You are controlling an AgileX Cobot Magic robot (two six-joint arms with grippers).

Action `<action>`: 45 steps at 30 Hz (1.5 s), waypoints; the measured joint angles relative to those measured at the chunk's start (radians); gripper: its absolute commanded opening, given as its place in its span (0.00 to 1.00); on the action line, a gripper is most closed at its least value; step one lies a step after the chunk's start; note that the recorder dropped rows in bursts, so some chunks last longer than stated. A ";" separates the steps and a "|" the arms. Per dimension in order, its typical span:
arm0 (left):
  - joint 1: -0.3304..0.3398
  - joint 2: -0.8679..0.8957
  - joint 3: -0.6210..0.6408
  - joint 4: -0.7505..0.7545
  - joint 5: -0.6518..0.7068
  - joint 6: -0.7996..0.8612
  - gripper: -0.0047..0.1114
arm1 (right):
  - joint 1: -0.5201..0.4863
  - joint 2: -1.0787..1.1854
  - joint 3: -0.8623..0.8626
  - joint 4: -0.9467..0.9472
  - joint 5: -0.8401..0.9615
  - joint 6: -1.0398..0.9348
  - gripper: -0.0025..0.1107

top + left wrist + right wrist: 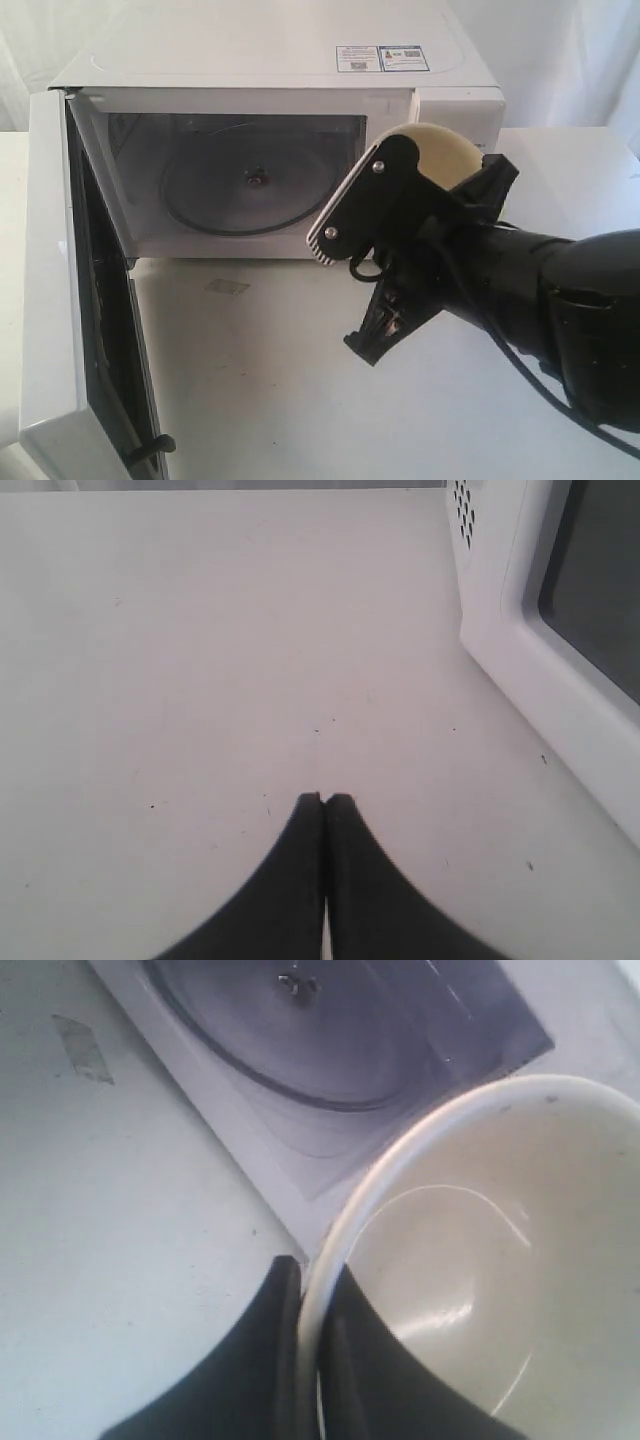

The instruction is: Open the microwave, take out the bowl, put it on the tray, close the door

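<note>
Bowl (480, 1260) hangs by its thin rim, pinched in the right claw (312, 1278). It could slip and fall on the desk (260, 390) below. No tray shows. Past the claw, the microwave (270, 50) stands with its door (45, 280) wide open. The left claw (325, 800) is closed, holding nothing.

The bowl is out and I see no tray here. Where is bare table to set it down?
Widest bare patch: the table in front of the microwave, between the open door and the right gripper holding the bowl. Another strip lies right of the microwave, behind that arm. Crowded by the door's swing and under the arm.
</note>
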 measured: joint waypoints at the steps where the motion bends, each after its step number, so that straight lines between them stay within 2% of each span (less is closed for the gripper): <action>1: 0.000 0.000 0.000 0.000 0.000 0.000 0.04 | 0.000 0.000 0.009 0.005 0.011 0.000 0.02; 17: 0.000 0.000 0.000 0.000 0.000 0.000 0.04 | 0.000 0.002 0.209 0.022 0.058 0.000 0.02; 26: 0.000 0.000 0.000 0.000 0.000 0.000 0.04 | 0.000 0.111 0.213 0.022 0.063 0.000 0.02; 35: 0.000 0.000 0.000 0.000 0.000 0.000 0.04 | -0.035 0.151 0.194 0.022 -0.033 0.000 0.02; 45: 0.000 0.000 0.000 0.000 0.000 0.000 0.04 | -0.123 0.152 0.150 0.022 0.190 0.057 0.02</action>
